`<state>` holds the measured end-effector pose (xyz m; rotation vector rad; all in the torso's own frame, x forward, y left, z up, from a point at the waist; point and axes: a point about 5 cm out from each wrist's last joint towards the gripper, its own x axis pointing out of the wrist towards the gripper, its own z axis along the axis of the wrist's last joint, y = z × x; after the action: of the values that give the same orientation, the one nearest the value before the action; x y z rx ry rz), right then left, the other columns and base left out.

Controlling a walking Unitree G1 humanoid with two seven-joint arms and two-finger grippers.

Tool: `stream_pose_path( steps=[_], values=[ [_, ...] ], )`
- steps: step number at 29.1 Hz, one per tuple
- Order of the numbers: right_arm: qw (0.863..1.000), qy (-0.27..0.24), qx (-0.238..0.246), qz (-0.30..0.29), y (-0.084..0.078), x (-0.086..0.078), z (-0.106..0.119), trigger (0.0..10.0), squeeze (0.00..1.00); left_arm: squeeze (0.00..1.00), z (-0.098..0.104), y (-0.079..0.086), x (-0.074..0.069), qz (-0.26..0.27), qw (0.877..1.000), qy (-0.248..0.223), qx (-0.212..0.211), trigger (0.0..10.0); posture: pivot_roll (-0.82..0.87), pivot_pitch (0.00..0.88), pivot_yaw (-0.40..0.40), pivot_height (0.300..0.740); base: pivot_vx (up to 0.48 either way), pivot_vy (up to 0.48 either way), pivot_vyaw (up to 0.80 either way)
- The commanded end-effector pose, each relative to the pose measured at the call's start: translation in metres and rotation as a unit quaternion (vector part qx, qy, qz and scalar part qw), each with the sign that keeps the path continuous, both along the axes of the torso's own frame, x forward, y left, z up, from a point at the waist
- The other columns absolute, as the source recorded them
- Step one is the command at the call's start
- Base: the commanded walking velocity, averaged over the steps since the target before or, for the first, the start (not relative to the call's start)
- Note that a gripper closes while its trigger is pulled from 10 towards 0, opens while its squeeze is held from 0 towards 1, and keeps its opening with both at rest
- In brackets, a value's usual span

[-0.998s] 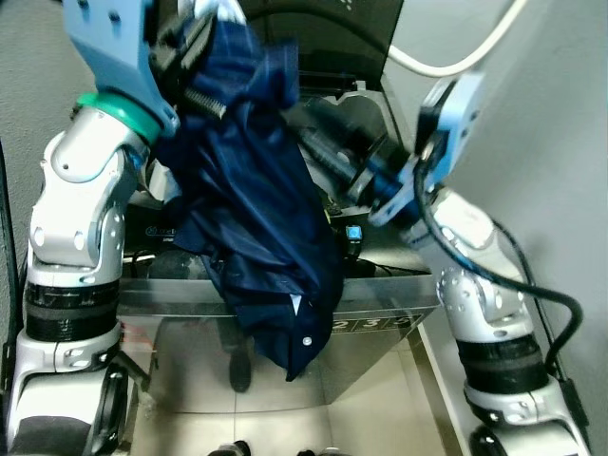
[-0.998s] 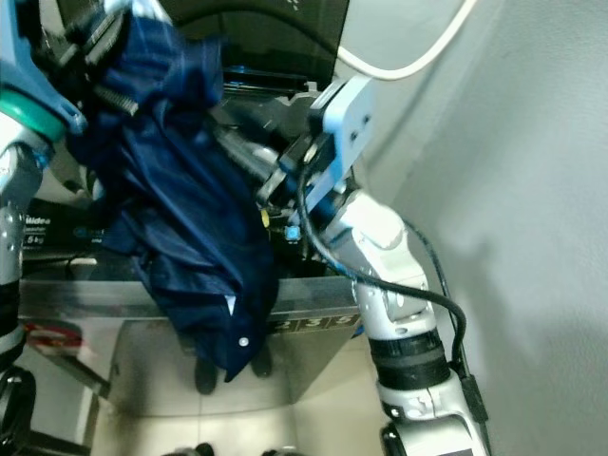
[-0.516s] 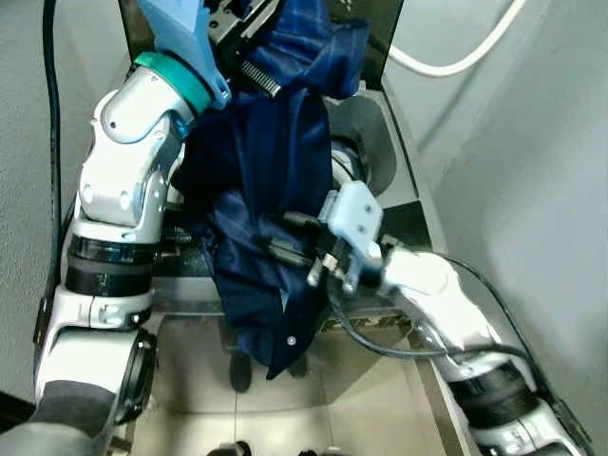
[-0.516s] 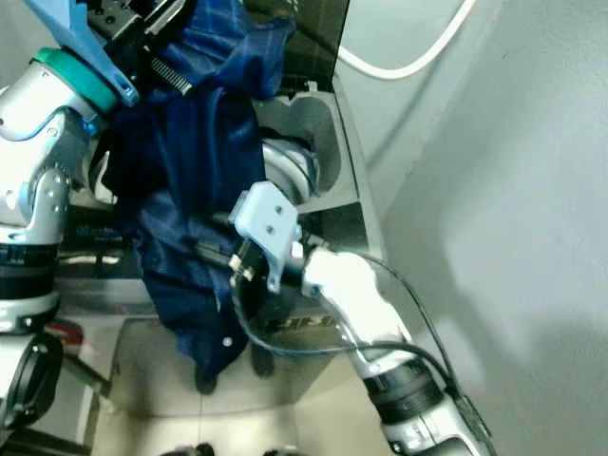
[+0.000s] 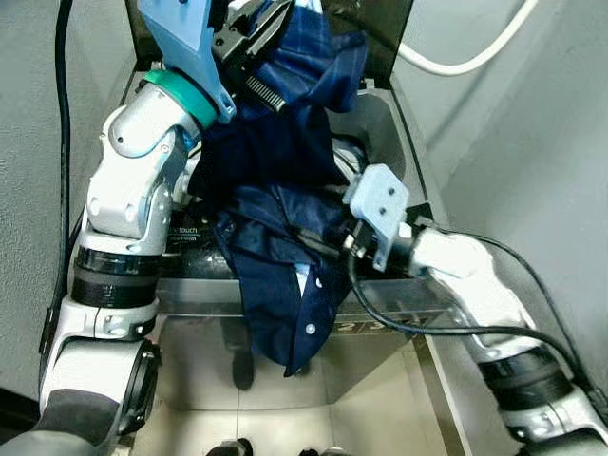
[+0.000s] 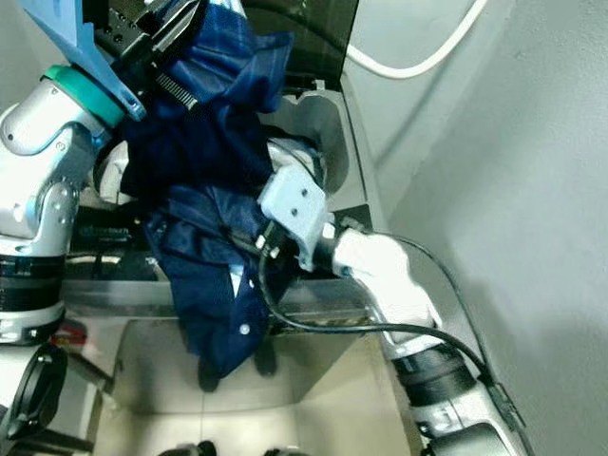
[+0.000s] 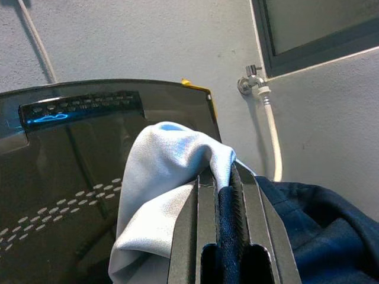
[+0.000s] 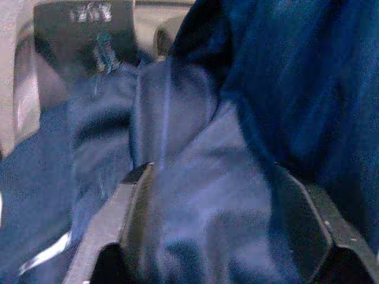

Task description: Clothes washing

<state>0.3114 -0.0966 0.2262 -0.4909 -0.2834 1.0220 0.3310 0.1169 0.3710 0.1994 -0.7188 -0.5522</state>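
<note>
I'm loading the washer (image 5: 380, 123). My left gripper (image 7: 225, 195) has its fingers clenched on the shirt (image 5: 285, 218), which hangs below them over the drum. My right gripper (image 8: 207, 177) has its fingers spread, shirt folds between them. Next I'd judge: close, then bundle everything down inside.

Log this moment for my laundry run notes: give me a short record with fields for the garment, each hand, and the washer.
garment: dark blue shirt, held up, its tail hanging down the washer's front
left hand: raised, shut on shirt, a pale cloth caught with it
right hand: open, fingers pushed into the shirt's middle
washer: top-loader, lid open
</note>
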Motion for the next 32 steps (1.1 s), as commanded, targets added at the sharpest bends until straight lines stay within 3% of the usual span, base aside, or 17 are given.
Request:
stream_pose_path(
  steps=[1, 3, 4, 11, 12, 13, 14, 15, 16, 26, 30, 31, 32],
  values=[
    [1.000, 0.004, -0.025, 0.001, -0.001, -0.001, -0.009, 10.0, 1.00, 0.00, 0.002, -0.004, -0.005, -0.011, 1.000, -0.013, -0.003, 10.0, 0.04, 0.097, -0.017, 0.740, 0.000, 0.000, 0.00],
    [0.999, 0.001, -0.032, -0.004, 0.000, 0.000, -0.012, 10.0, 1.00, 0.00, 0.002, -0.005, -0.006, -0.010, 1.000, -0.013, -0.003, 10.0, 0.04, 0.097, -0.017, 0.740, 0.000, 0.000, 0.00],
    [0.999, -0.003, -0.042, -0.006, 0.003, 0.001, -0.015, 10.0, 0.00, 0.00, 0.002, -0.005, -0.006, -0.010, 1.000, -0.012, -0.003, 10.0, 0.05, 0.094, -0.016, 0.740, 0.000, 0.000, 0.00],
    [0.997, -0.002, -0.082, 0.004, 0.009, 0.003, -0.022, 10.0, 0.00, 0.00, 0.001, -0.004, -0.007, -0.010, 1.000, -0.011, -0.003, 10.0, 0.05, 0.088, -0.017, 0.740, 0.000, 0.000, 0.00],
    [0.996, 0.001, -0.094, 0.000, 0.010, 0.005, -0.025, 8.3, 0.00, 0.00, 0.001, -0.004, -0.007, -0.010, 1.000, -0.010, -0.003, 10.0, 0.05, 0.088, -0.018, 0.740, 0.000, 0.000, 0.00],
    [0.995, 0.004, -0.102, -0.004, 0.010, 0.006, -0.027, 4.4, 0.00, 0.00, 0.000, -0.004, -0.008, -0.010, 1.000, -0.010, -0.003, 10.0, 0.05, 0.088, -0.018, 0.740, 0.000, 0.000, 0.00],
    [0.995, 0.004, -0.102, -0.004, 0.010, 0.006, -0.027, 4.4, 0.00, 0.00, 0.000, -0.004, -0.008, -0.010, 1.000, -0.010, -0.003, 10.0, 0.05, 0.088, -0.018, 0.740, 0.000, 0.000, 0.00],
    [0.994, 0.010, -0.104, -0.004, 0.010, 0.007, -0.029, 2.8, 0.00, 0.00, 0.000, -0.004, -0.008, -0.009, 1.000, -0.010, -0.003, 10.0, 0.05, 0.090, -0.020, 0.740, 0.000, 0.000, 0.00],
    [0.995, 0.018, -0.102, -0.003, 0.010, 0.007, -0.031, 0.0, 0.00, 0.00, 0.000, -0.004, -0.008, -0.009, 1.000, -0.009, -0.004, 10.0, 0.05, 0.090, -0.020, 0.740, 0.000, 0.000, 0.00],
    [0.997, 0.035, -0.063, -0.001, 0.011, 0.007, -0.030, 0.0, 0.00, 0.00, -0.002, -0.004, -0.009, -0.007, 1.000, -0.004, -0.006, 10.0, 0.05, 0.098, -0.019, 0.740, 0.000, 0.000, 0.00],
    [0.999, 0.039, -0.025, -0.012, 0.011, 0.009, -0.024, 0.0, 0.00, 0.00, -0.003, -0.004, -0.008, -0.006, 1.000, -0.003, -0.007, 10.0, 0.05, 0.100, -0.019, 0.740, 0.000, 0.000, 0.00],
    [0.997, 0.046, 0.049, -0.035, 0.011, 0.015, -0.012, 0.0, 0.00, 0.00, -0.003, -0.004, -0.008, -0.004, 1.000, -0.001, -0.009, 10.0, 0.05, 0.102, -0.018, 0.740, 0.000, 0.000, 0.00],
    [0.997, 0.046, 0.049, -0.035, 0.011, 0.015, -0.012, 0.0, 0.00, 0.00, -0.003, -0.004, -0.008, -0.004, 1.000, -0.001, -0.009, 10.0, 0.05, 0.102, -0.018, 0.740, 0.000, 0.000, 0.00]
  ],
)
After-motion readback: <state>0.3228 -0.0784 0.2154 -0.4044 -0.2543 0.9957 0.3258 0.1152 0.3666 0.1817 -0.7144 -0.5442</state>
